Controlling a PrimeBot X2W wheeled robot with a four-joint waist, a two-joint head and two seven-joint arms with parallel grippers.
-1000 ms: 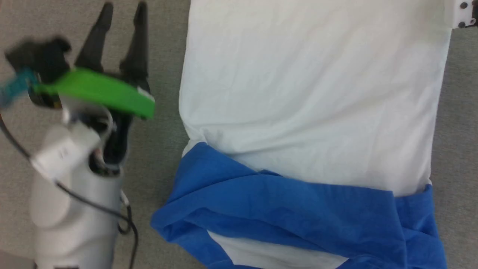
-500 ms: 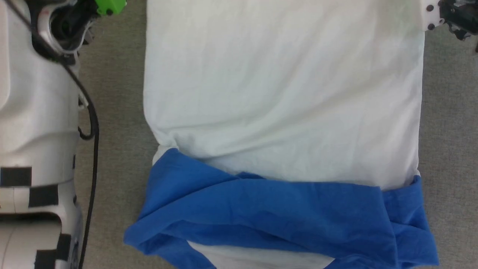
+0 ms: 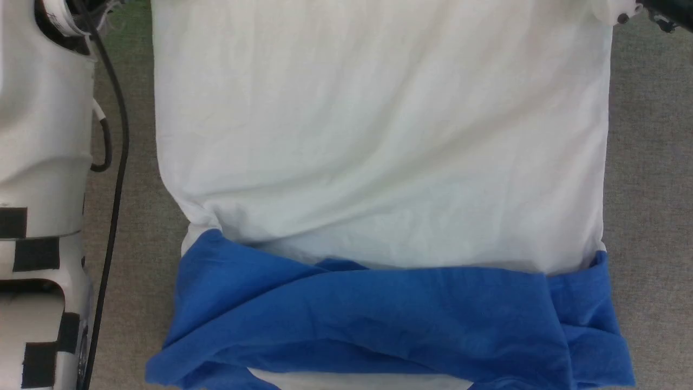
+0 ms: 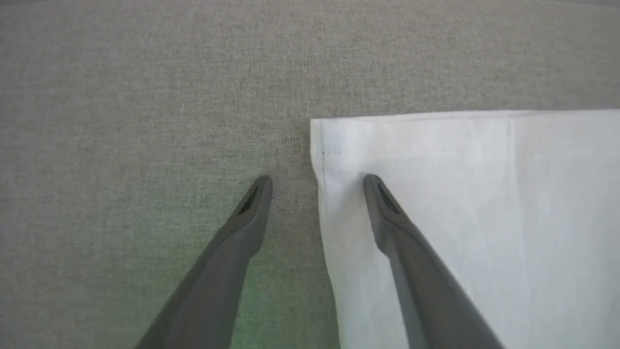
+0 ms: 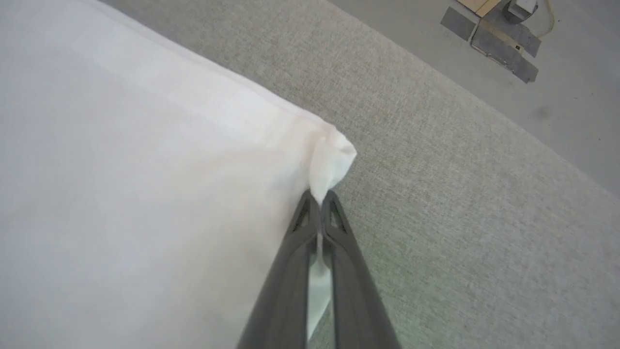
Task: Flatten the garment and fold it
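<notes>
1. White cotton was pinched between the closed fingers of the right gripper [image 5: 318, 196]. It held one hem corner [image 5: 334, 155] of the shirt [image 3: 379, 135], bunched just beyond the tips.
2. The left gripper [image 4: 317, 181] stood wide open, straddling the opposite corner [image 4: 324, 145]. One finger was over the cloth and the other over bare grey carpet [image 4: 145, 121], with the shirt's side edge running between them. I could not tell whether either tip touched down.
3. To do this well, I judged, the left fingers should sink until one slips under the edge. They should then close on both layers and rise level with the right.
4. The shirt lay flat on the carpet, its white body faintly creased. Its blue sleeves [image 3: 379, 319] were folded across the end far from both pairs of fingers.
</notes>
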